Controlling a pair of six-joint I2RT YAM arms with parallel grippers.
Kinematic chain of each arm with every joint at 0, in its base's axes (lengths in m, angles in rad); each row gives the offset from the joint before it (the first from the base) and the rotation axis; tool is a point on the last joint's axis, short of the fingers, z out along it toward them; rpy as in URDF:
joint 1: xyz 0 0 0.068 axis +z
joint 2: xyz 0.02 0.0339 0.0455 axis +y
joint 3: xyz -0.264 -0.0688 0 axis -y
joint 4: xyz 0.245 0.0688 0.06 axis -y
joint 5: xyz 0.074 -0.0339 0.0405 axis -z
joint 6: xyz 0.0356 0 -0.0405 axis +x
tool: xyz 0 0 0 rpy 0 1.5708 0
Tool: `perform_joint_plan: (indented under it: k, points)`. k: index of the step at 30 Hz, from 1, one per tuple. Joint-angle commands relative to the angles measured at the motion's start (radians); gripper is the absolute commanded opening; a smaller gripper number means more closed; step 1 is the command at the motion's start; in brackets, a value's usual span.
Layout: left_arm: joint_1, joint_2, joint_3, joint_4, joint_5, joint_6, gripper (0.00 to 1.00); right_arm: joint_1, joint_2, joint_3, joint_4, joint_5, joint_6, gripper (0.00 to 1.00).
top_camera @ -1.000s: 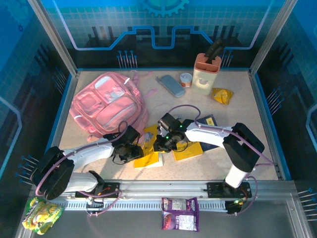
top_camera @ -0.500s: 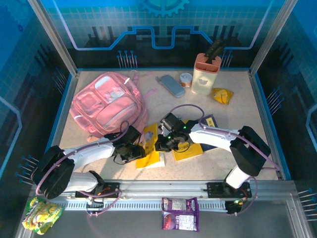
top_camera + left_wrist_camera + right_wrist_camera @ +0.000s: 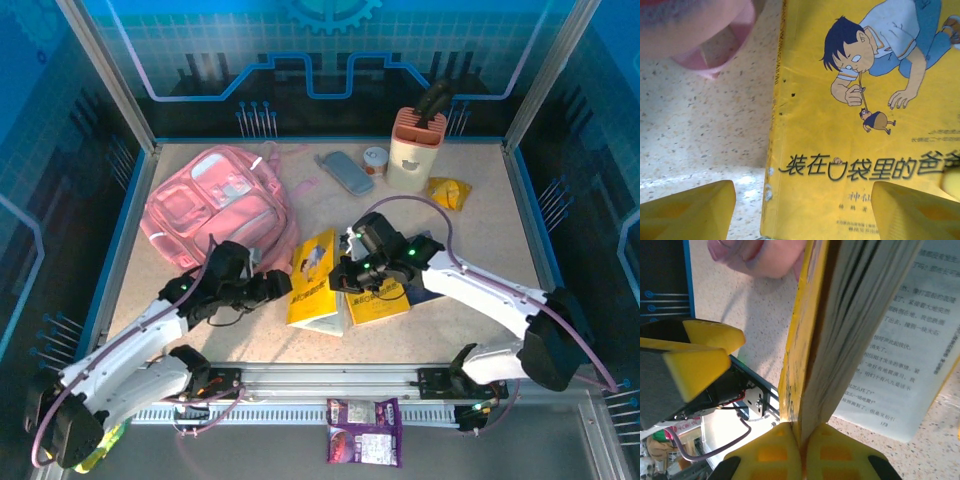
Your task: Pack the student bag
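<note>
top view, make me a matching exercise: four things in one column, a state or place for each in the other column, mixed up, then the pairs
Things:
1. student bag
2. yellow book
3. left gripper
4. grey case

States or places:
A. open, beside the book
B. next to the small tin at the back
C. pink, at the far left
D. pinched by the shut right gripper

Pairs: 1-C, 2-D, 3-A, 4-B
</note>
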Motion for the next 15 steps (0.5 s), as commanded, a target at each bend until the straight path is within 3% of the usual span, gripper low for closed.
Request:
perform_joint_plan:
  k: [1,7,15]
  points:
    - [0.042,-0.02,0.042,0.008,0.092,0.001,0.75,-0.037,-0.081,0.078,-0.049,-0.008,-0.071,0.05]
    - [0.119,-0.011,0.062,0.143,0.177,0.006,0.84,-0.115,-0.111,0.151,-0.032,-0.123,-0.108,0.05]
    - [0.122,0.053,0.082,0.345,0.205,-0.007,0.9,-0.138,-0.085,0.218,0.06,-0.205,-0.097,0.05]
